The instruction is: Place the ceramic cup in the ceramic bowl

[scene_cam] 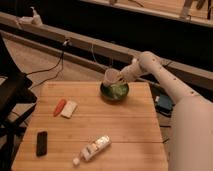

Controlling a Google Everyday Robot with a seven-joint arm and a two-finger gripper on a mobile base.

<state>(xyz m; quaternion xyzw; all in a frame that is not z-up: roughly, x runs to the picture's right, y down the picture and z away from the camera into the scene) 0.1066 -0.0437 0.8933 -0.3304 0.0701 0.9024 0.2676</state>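
Observation:
A green ceramic bowl (114, 92) stands at the back middle of the wooden table (125, 130). My gripper (121, 76) comes in from the right on a white arm and is shut on a white ceramic cup (110, 77). The cup is tilted only slightly with its mouth facing up. It hangs just above the bowl's back left rim, close to it.
On the table lie an orange carrot-like piece (59, 107) beside a white sponge (69, 109) at the left, a black remote (41, 143) at the front left, and a white bottle (93, 148) on its side at the front. Cables and a blue box (164, 103) are past the right edge.

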